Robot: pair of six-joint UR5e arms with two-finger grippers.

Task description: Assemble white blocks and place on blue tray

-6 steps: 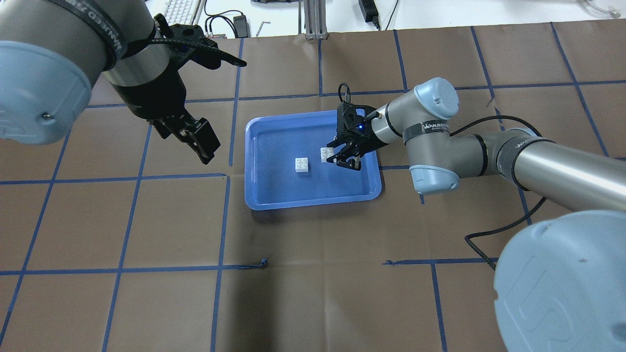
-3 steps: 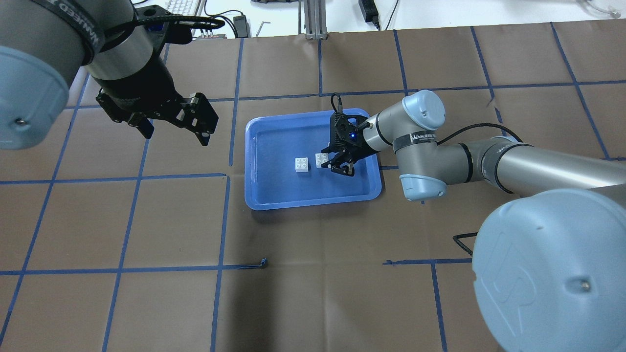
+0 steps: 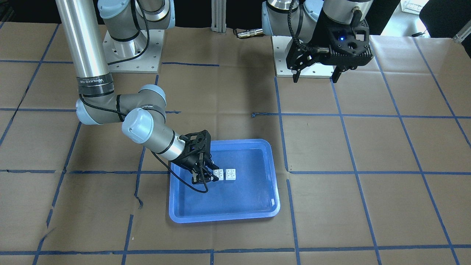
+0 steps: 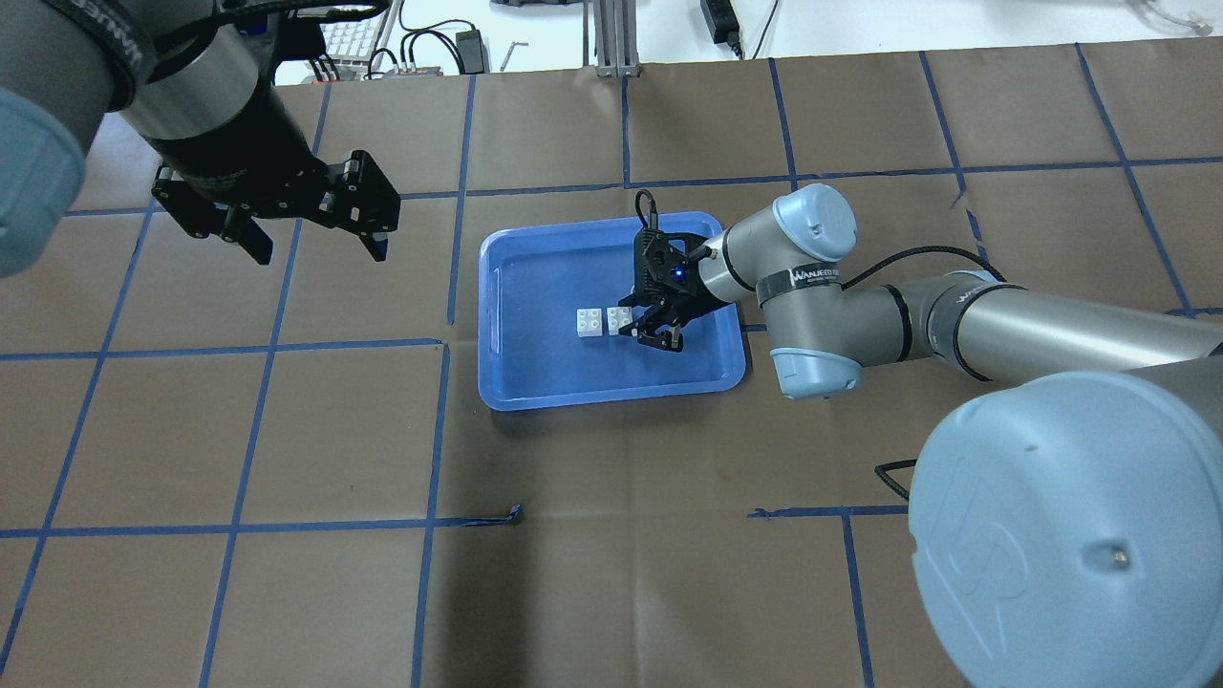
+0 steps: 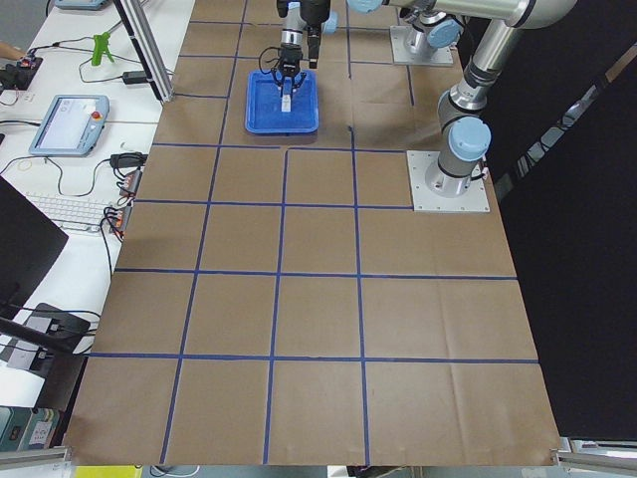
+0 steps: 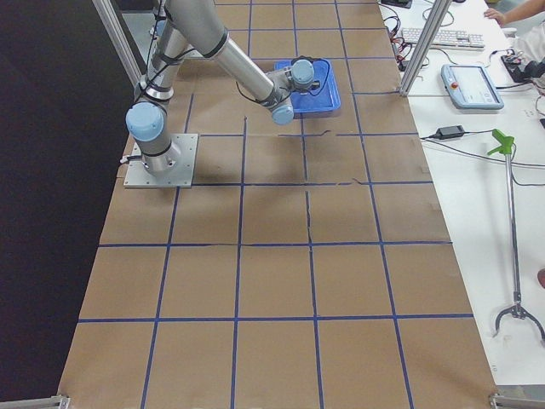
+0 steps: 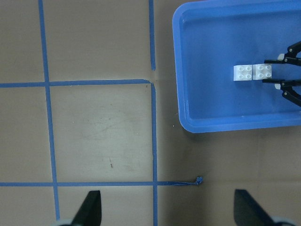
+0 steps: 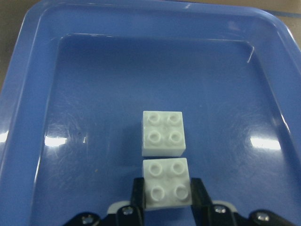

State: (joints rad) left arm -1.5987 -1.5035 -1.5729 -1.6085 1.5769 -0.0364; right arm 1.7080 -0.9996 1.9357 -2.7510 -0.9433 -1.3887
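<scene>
The blue tray (image 4: 611,397) lies mid-table, also in the front view (image 3: 224,217). My right gripper (image 4: 642,325) is low inside it, shut on a white block (image 4: 617,318); the right wrist view shows the fingers (image 8: 200,197) clamping this block (image 8: 167,189). The second white block (image 4: 589,322) sits studs-up on the tray floor, right beside the held one (image 8: 162,133), with only a thin gap. My left gripper (image 4: 311,244) is open and empty, high above the table left of the tray. Its view shows both blocks (image 7: 253,72) in the tray (image 7: 225,127).
Brown paper with a blue tape grid covers the table (image 4: 611,573). A loose curl of tape (image 4: 516,514) lies in front of the tray. The arm bases (image 3: 309,55) stand on the robot's side. Desks with cables and a keyboard (image 5: 70,209) lie beyond the far edge.
My right gripper has moved the held white block a little down and leftward until it sits right beside the other block. My left arm has drawn away to the left and turned its gripper.
</scene>
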